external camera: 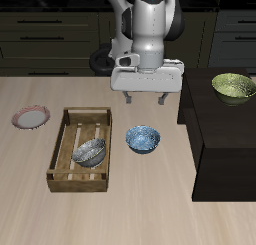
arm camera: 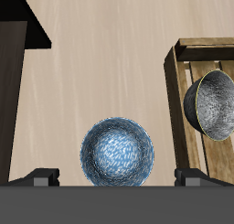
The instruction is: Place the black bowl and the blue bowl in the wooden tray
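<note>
Directly below the wide-spread dark fingers (arm camera: 38, 180) sits the round blue bowl with pale white patterning (arm camera: 117, 153) — off to one side, the light-brown slatted wooden tray (arm camera: 180, 90) holds the dark, grey-speckled bowl (arm camera: 213, 104).

the blue bowl (external camera: 142, 139) is blue with pale white mottling inside. the black bowl (external camera: 90, 153) is dark outside, grey-silver speckled inside. the wooden tray (external camera: 66, 127) is light brown with slats. the plate (external camera: 30, 117) has a pink rim, and the desk (external camera: 150, 209) shows pale beige wood grain.
</note>
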Controlling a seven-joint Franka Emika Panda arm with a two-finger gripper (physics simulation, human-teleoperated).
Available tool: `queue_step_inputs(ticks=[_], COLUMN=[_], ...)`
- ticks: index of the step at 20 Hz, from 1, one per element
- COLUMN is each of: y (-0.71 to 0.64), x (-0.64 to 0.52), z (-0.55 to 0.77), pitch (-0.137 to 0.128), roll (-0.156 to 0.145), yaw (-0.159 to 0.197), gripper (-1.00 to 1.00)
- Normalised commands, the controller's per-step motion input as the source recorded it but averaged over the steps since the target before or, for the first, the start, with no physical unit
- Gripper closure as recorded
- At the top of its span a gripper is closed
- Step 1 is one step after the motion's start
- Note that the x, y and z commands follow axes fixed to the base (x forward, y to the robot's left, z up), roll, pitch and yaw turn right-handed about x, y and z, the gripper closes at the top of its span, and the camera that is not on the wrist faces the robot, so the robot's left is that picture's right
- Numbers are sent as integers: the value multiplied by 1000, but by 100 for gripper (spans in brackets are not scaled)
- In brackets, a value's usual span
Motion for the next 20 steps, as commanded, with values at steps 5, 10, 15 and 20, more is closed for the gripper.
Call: queue_step_inputs(ticks=[5,10,15,20], y=[22,57,142,-13], x=[54,108,-15,32], z=[-74,-187,-99,-103], pitch=[-6,30,20,9], roll=[11,-4,33,-14], yaw=[4,-13,-3,13], gripper=[-100,-100,-100,-100])
